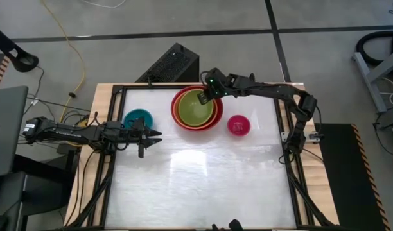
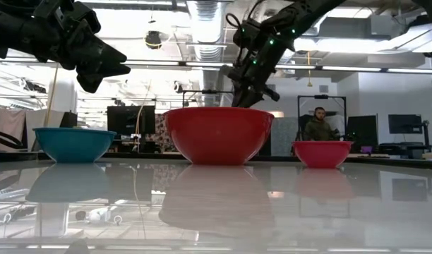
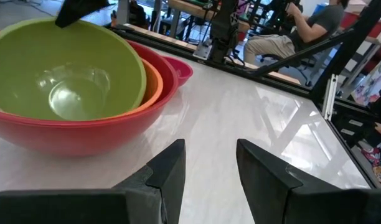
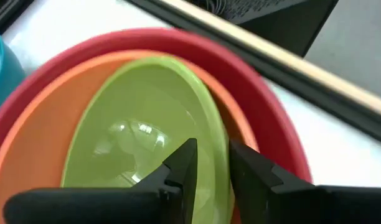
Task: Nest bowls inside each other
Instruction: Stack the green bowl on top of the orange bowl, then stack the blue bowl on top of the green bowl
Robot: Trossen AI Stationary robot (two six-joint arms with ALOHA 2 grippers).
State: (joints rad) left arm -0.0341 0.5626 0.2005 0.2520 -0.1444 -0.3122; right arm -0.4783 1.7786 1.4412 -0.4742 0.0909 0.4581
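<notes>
The red bowl [image 1: 181, 120] stands at the far middle of the table with the orange bowl [image 4: 47, 118] and the lime green bowl [image 1: 195, 109] nested in it; the green one sits tilted. My right gripper [image 4: 212, 165] slants down over the green bowl's far rim, open, one finger inside the rim and one outside. The teal bowl [image 1: 138, 118] stands to the left and the small magenta pink bowl [image 1: 239, 124] to the right, each on its base. My left gripper [image 1: 155, 135] hovers open and level beside the teal bowl, holding nothing. My right gripper straddles the green bowl's far rim [image 4: 223, 140] from above, slanting down, one finger inside and one outside. A gap shows between the fingers, and I cannot tell whether either finger touches the rim. The green bowl rests in the orange bowl.
A black box [image 1: 171, 64] lies beyond the far edge. The table's dark frame [image 1: 283, 128] runs along its sides. A person [image 2: 318, 127] sits in the room behind. The near half of the white tabletop [image 1: 196, 186] carries no objects.
</notes>
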